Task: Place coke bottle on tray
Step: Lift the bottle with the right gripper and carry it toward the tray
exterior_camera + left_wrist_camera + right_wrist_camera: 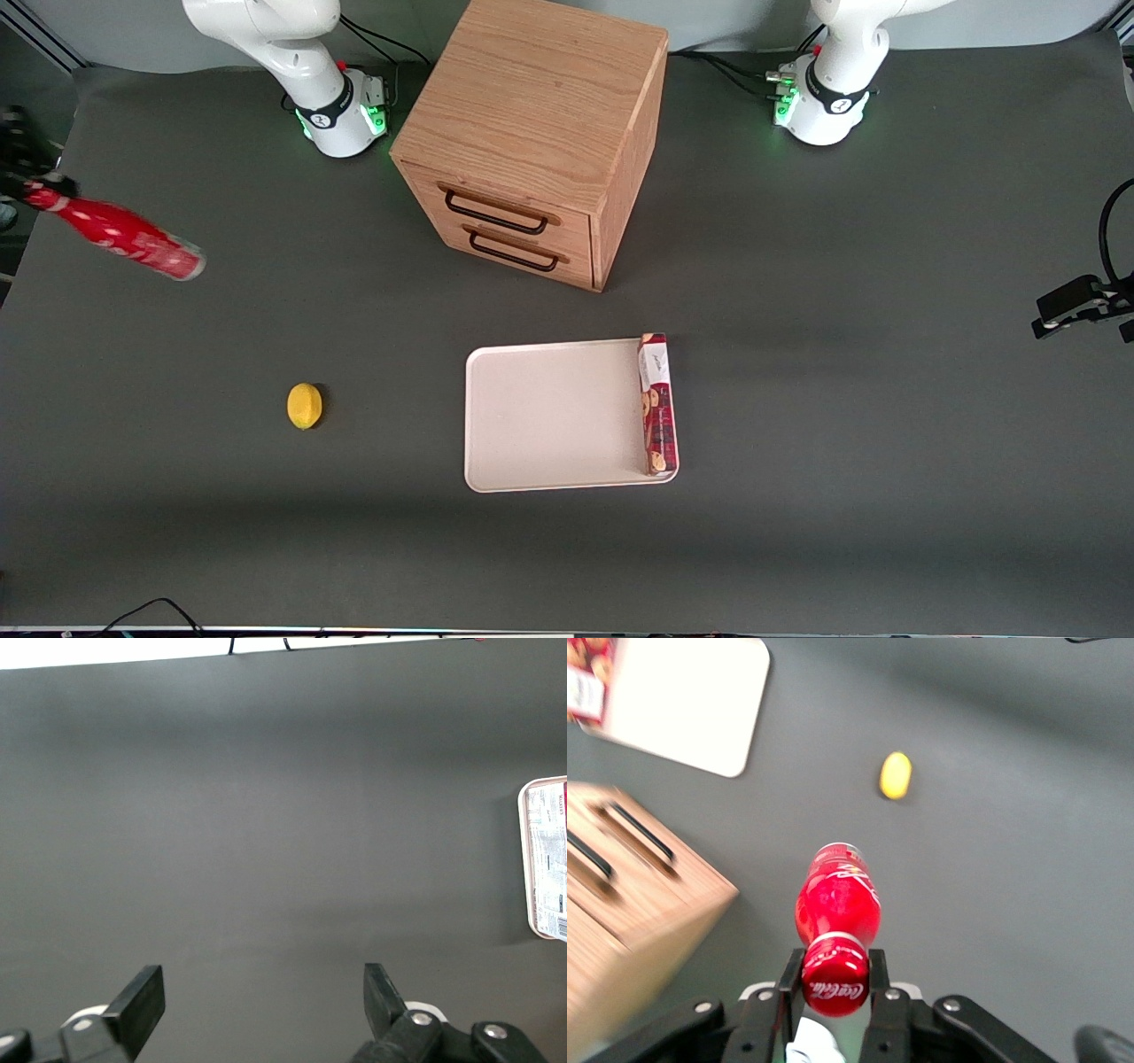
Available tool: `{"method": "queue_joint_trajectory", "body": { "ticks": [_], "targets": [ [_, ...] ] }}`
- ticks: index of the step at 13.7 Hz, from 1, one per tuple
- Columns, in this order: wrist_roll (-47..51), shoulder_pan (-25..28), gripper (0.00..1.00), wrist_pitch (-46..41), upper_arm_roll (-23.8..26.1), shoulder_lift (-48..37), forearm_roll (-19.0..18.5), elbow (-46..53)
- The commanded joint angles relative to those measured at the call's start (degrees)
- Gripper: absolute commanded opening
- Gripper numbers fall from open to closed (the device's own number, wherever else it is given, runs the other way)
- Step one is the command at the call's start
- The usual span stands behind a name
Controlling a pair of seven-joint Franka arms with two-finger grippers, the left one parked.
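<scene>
Between the fingers of the gripper (834, 988) sat the red cap of the coke bottle (836, 912), pinched from both sides, with the body of the bottle pointing away from the gripper. At the working arm's end of the table, the front camera caught the same bottle (115, 235) held tilted, apparently clear of the dark mat, its cap end in the blurred gripper (35, 182) at the picture's edge. Past the bottle's base, a small yellow object (896, 775) lay on the mat (1010, 859), well apart from the gripper. Off to one side of the gripper stood the wooden drawer cabinet (629, 904), its two dark handles showing. Farthest from the gripper lay the off-white tray (549, 416), flat on the mat, with a long cookie box (658, 403) resting along its edge toward the parked arm's end.
</scene>
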Motion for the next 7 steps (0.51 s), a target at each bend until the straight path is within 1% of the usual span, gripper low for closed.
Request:
{"method": "queue_joint_trajectory", "body": {
  "ticks": [1, 2, 3, 4, 5, 6, 7],
  "targets": [
    [21.86, -0.63, 0.00, -0.90, 12.05, 12.10, 0.90, 11.00],
    [29.51, -0.36, 0.00, 2.25, 15.58, 14.66, 0.54, 10.93],
    [35.24, -0.10, 0.00, 6.11, 18.48, 17.03, -1.89, 10.76],
    [39.83, -0.01, 0.00, 8.32, 23.82, 20.19, -6.97, 10.49],
    [46.49, -0.10, 0.00, 9.91, 29.62, 23.79, -13.54, 10.23],
    [52.29, -0.19, 0.00, 11.32, 35.42, 27.65, -19.18, 9.62],
    [56.70, -0.19, 0.00, 12.81, 38.95, 31.00, -23.50, 8.57]
  ]
}}
